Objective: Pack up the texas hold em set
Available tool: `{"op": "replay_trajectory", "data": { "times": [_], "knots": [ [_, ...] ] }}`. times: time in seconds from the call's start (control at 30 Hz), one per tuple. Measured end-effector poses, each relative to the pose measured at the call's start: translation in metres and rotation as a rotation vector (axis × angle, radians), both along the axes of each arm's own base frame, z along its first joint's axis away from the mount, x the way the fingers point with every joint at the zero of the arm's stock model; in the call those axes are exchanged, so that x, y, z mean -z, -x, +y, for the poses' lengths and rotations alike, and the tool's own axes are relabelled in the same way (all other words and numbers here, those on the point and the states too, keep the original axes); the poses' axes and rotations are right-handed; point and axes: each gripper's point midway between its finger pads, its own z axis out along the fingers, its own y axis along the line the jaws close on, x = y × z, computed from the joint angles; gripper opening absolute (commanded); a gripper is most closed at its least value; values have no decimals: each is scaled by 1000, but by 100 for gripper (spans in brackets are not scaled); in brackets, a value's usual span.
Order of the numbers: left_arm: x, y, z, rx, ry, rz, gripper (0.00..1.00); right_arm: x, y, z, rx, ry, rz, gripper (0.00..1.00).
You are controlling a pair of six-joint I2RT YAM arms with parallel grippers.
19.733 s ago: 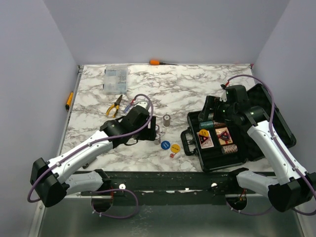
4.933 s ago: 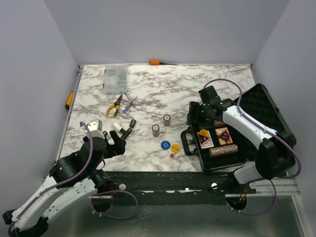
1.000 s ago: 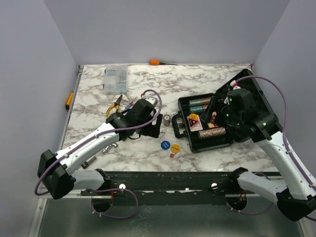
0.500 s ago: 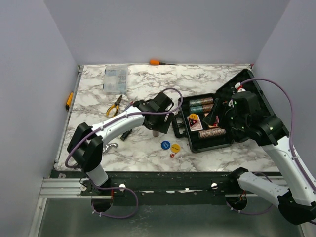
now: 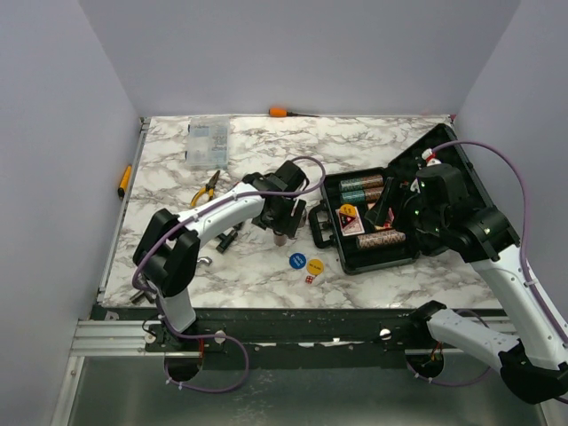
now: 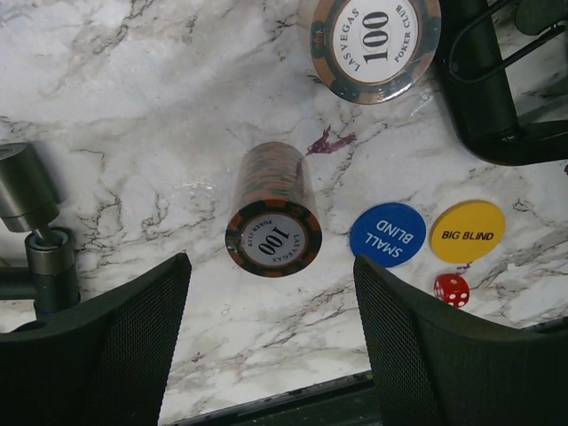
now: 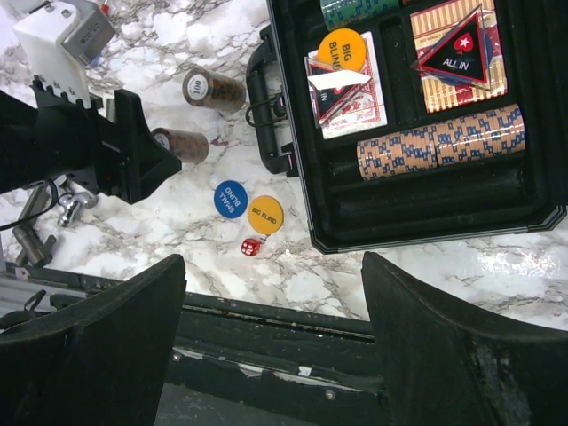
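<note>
The black case lies open at centre right, lid up. It holds a brown chip stack, teal chips, two card decks and a yellow disc. Two brown chip stacks stand on the marble left of the case handle. A blue disc, a yellow disc and a red die lie near the front edge. My left gripper hovers open over the nearer stack. My right gripper hangs open and empty above the case.
Yellow-handled pliers and a clear parts box lie at the back left. An orange screwdriver lies at the back edge, another at the left edge. Metal sockets lie left of the chip stacks.
My left arm has reached right to the chip stacks, and lowered. The right arm has risen, and the case has shifted.
</note>
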Motion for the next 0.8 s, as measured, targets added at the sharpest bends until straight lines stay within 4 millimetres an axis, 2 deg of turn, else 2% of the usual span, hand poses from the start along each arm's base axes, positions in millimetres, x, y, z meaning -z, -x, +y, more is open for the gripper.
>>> {"op": "replay_trajectory", "data": {
  "times": [0.3,0.47,0.63,0.8],
  "knots": [
    [2,-10,-13,3,8,38,62,1,1,3,-14,-5,7,83],
    [9,-5,-10,2,-5,74,63,2,0,3,-17,0,11,83],
    [9,-4,-7,-4,-12,86,53,3,0,3,-21,3,11,83],
    [14,-3,-6,-4,-18,101,54,4,1,3,-25,6,13,83]
  ]
}}
